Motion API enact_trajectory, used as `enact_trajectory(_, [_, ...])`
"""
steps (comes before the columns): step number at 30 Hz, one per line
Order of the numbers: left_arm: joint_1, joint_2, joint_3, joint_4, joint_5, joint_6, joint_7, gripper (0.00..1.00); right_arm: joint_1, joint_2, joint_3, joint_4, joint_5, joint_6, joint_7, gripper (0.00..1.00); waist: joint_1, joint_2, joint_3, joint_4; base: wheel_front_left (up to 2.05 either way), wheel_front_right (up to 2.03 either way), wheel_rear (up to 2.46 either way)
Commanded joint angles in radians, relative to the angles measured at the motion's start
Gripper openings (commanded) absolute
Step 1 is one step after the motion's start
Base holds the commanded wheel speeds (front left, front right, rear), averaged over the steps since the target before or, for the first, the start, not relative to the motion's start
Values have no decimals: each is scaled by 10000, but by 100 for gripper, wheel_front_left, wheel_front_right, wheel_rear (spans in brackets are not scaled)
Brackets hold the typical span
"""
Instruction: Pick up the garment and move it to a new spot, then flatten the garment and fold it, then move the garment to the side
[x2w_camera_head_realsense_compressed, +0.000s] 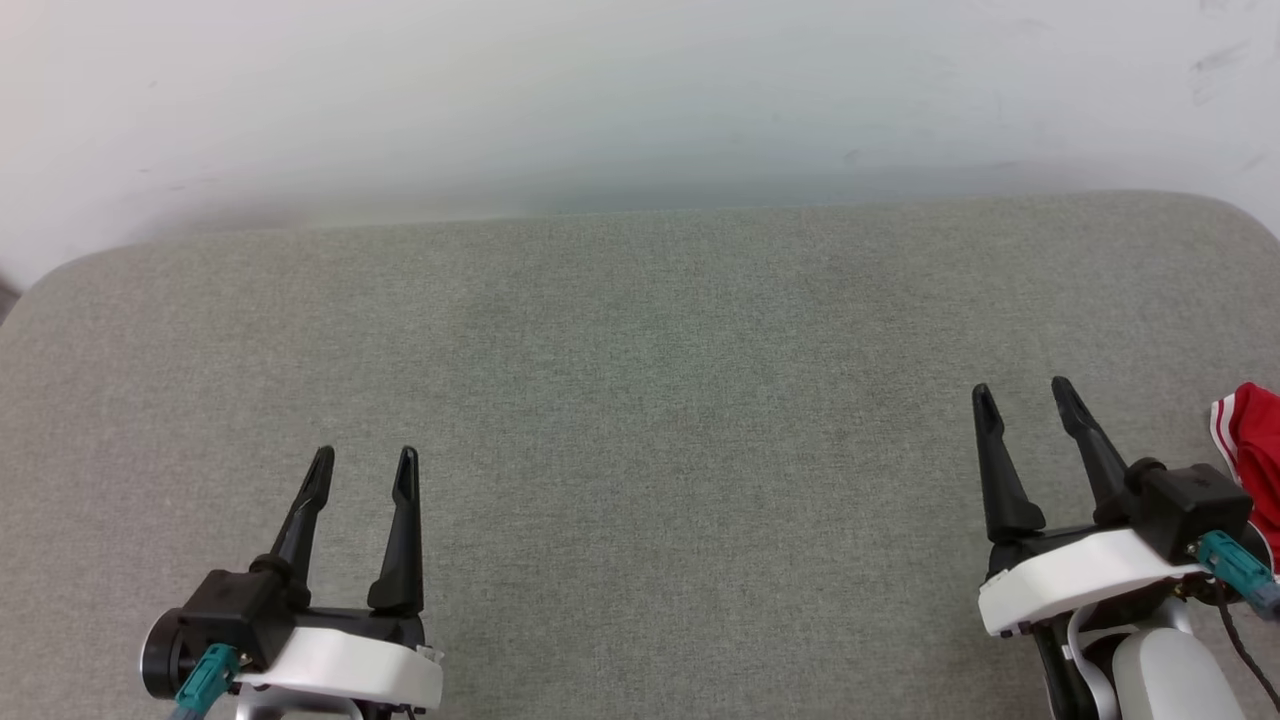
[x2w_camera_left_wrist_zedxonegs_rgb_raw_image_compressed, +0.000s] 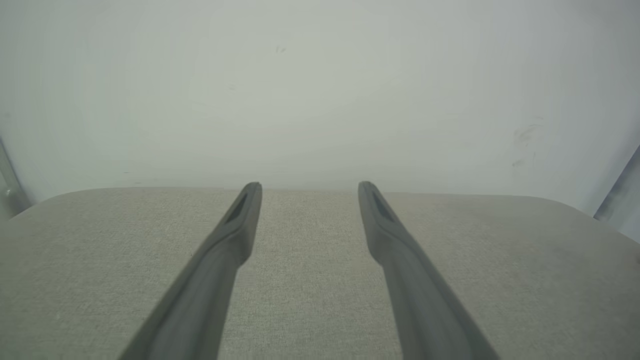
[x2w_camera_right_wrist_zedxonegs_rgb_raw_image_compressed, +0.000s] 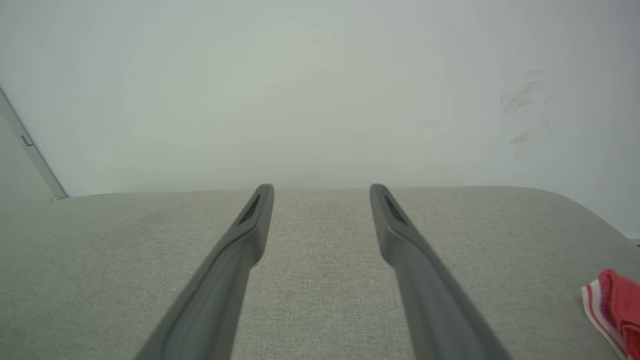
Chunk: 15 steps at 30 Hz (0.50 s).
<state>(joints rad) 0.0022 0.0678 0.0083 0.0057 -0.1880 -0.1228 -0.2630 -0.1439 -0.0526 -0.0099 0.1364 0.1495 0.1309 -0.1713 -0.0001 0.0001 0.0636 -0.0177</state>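
Observation:
A corner of the red garment (x2w_camera_head_realsense_compressed: 1255, 440) with red-white striped trim lies at the right edge of the head view, just right of my right gripper (x2w_camera_head_realsense_compressed: 1025, 392); most of it is cut off by the frame. The same corner of the garment (x2w_camera_right_wrist_zedxonegs_rgb_raw_image_compressed: 614, 311) sits at the lower right of the right wrist view. My right gripper (x2w_camera_right_wrist_zedxonegs_rgb_raw_image_compressed: 321, 189) is open with nothing between its fingers, hovering over the grey cloth surface. My left gripper (x2w_camera_head_realsense_compressed: 365, 460) is open and empty at the lower left; in the left wrist view the left gripper (x2w_camera_left_wrist_zedxonegs_rgb_raw_image_compressed: 310, 186) points toward the far edge.
A grey fabric-covered table (x2w_camera_head_realsense_compressed: 640, 400) spreads before me, with rounded far corners. A pale wall (x2w_camera_head_realsense_compressed: 640, 90) rises right behind its far edge. A grey strip (x2w_camera_right_wrist_zedxonegs_rgb_raw_image_compressed: 30, 150) runs down the wall at the left.

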Motion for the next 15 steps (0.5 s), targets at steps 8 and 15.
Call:
enact_trajectory(8, [70, -77, 12, 301, -96, -35, 4, 0, 16, 0, 172, 67, 18, 0, 7, 0, 2, -1, -2, 4, 0, 0, 0])
enact_trajectory(15, [117, -84, 15, 589, -1178, -28, 237, 0, 100, 2, 99, 329, 1079, 0, 242, 0, 2, -1, -26, 10, 0, 0, 0])
